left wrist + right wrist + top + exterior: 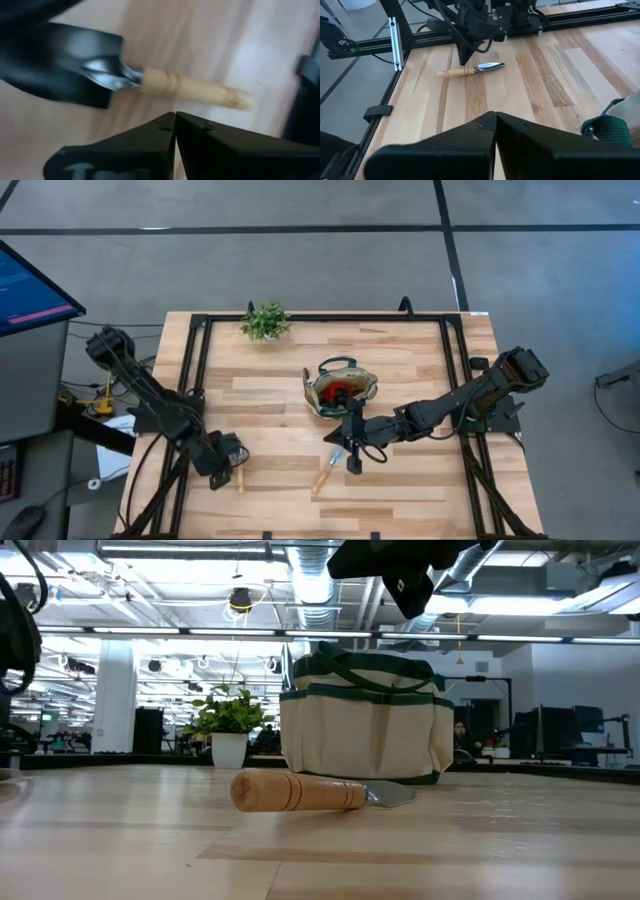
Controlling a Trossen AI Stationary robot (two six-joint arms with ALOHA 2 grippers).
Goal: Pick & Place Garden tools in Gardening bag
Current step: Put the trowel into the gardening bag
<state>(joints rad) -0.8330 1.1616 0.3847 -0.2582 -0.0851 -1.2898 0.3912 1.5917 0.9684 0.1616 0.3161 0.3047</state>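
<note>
Nearest my edge of the table, a wood-handled trowel with a silver blade lay flat on the pale plank tabletop, its long axis on a diagonal, handle toward me and to the left, blade toward the bag. My right gripper hung just beside it, fingers clenched on nothing; I judged it poised to take that tool next. Off to the left, my left gripper was likewise pressed together and empty, just above a second small trowel, which lay near the table's left rail. Farther back, mid-table, the round beige fabric bag with dark green trim stood upright, mouth up to receive tools, a red-and-black tool already inside.
</note>
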